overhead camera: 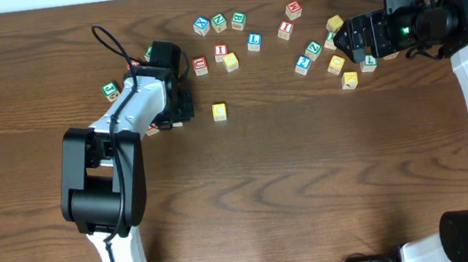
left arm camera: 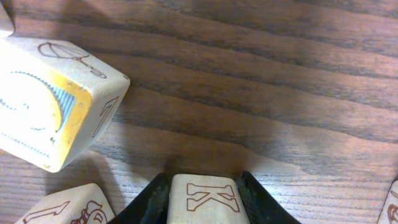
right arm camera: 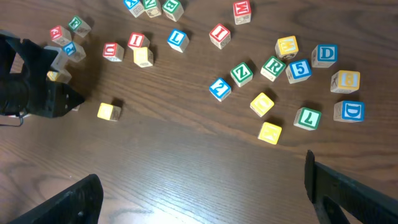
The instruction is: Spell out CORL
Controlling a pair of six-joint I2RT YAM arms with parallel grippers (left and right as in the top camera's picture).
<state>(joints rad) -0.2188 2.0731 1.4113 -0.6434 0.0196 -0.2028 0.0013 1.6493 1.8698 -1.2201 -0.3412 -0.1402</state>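
Cube (left arm camera: 203, 196) sits between left pincer (left arm camera: 203, 200) fingers — K face upright.

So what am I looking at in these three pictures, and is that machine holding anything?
Two robot arms stand at a wooden table. One picture looks down from above; the other two come from a camera on each wrist. Small letter cubes lie scattered on the wood. The left gripper, a two-finger claw, has a cube marked K pinched between its fingers. The right gripper is wide open, holding nothing.
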